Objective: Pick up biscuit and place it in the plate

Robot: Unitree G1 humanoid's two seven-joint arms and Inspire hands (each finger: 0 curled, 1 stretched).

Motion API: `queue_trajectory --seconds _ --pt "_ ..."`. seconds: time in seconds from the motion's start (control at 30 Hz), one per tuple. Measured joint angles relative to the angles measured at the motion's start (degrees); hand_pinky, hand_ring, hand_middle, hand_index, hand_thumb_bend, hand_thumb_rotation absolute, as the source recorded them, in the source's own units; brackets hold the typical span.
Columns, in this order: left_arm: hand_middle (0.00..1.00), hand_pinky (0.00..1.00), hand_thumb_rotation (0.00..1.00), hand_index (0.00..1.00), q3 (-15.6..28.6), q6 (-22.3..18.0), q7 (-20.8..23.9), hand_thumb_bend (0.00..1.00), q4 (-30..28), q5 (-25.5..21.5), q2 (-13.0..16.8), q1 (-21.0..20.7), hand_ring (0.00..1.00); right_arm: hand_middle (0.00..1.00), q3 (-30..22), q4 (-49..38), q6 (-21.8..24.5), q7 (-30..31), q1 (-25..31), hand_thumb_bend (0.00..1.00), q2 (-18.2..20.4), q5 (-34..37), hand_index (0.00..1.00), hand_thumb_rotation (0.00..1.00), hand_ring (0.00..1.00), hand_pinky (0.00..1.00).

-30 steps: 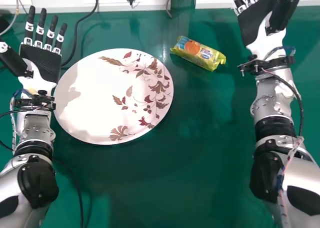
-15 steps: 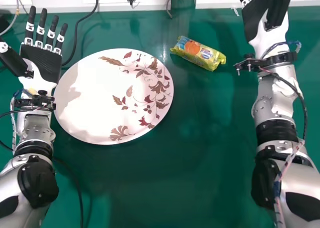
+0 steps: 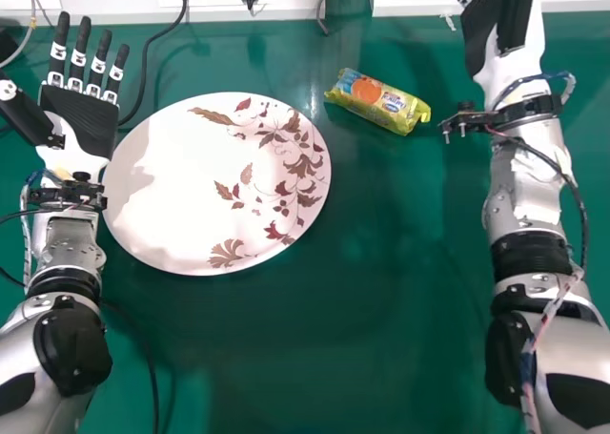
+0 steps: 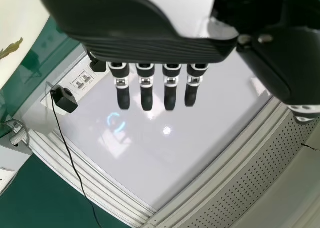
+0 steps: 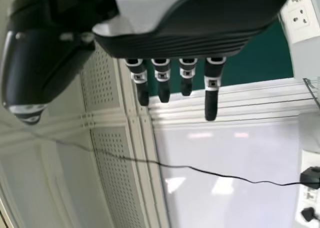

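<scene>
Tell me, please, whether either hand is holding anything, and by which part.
Nothing is held: the left hand and right hand are empty, and the biscuit packet lies on the table.

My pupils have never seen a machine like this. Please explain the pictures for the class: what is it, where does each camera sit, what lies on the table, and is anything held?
This is a human-shaped robot with two arms. The head picture looks forward and down from its head, so its left hand is on our left and its right hand on our right. The other two pictures come from cameras at its wrists; each shows its own hand hanging in from the top edge.

On the green table lie a large white plate with leaf patterns and, to its right, a yellow biscuit packet. Both hands are open and hold nothing.
</scene>
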Motion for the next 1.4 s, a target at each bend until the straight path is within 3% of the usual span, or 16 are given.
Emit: queue_trajectory --seconds 0.27,0.53,0.7,1.1,1.4 --pt "0.96 0.84 0.94 1.00 0.02 0.00 0.05 1.00 -0.09 -0.03 0.00 0.00 0.94 0.98 4.81 -0.31 -4.38 -6.16 0.18 0.96 -3.61 -10.42 0.96 0.45 0.91 0.77" --pt "1.00 0.91 0.90 1.00 0.01 0.12 0.04 1.00 -0.56 -0.01 -0.03 0.00 0.96 1.00 8.53 -0.04 -7.55 -8.87 0.14 0.96 -6.60 -15.86 0.97 0.47 0.94 0.78" --pt "1.00 0.93 0.90 1.00 -0.02 -0.42 0.05 1.00 -0.57 0.03 -0.07 0.01 0.99 1.00 9.97 -0.56 -7.64 -10.85 0.13 0.98 -7.81 -18.45 0.99 0.48 0.97 0.79" --pt "1.00 0.77 0.90 1.00 -0.04 -1.54 0.19 1.00 -0.55 0.70 -0.07 0.23 0.97 1.00 13.62 -2.33 -7.66 -18.23 0.13 1.00 -10.48 -27.29 1.00 0.50 1.00 0.81" --pt "1.00 0.80 0.88 1.00 0.02 -0.64 0.07 1.00 -0.55 0.38 -0.10 0.53 0.97 1.00 16.49 -3.13 -5.86 -22.65 0.13 1.00 -11.76 -33.42 1.00 0.61 1.00 0.82"
